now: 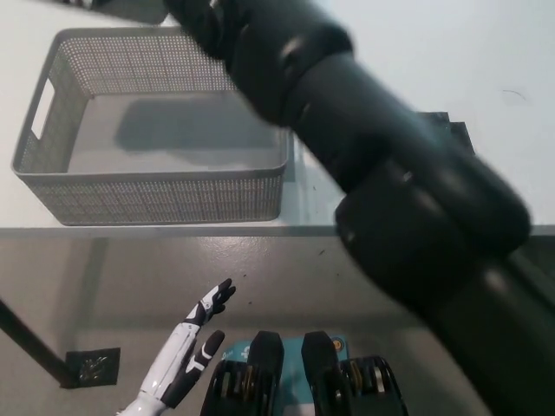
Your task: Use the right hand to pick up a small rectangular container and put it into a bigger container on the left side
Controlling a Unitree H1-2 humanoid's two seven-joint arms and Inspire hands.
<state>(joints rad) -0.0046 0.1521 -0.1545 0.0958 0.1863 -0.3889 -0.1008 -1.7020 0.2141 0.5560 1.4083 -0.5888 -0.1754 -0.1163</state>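
My black right arm (373,165) reaches across the view from the bottom right to the top left, above the grey mesh basket (165,195). The right hand (195,16) is cut off by the top edge. A grey piece of the small rectangular container (130,9) shows beside it, held over the basket's far rim. The arm casts a shadow on the basket floor, where nothing lies. My white left hand (198,334) rests low at the lower left, below the table, with its fingers spread and nothing in it.
The basket stands on a white table (312,208) whose front edge runs across the middle. A dark tape patch (457,132) on the table is mostly hidden by the arm. A dark tape square (91,366) lies on the floor.
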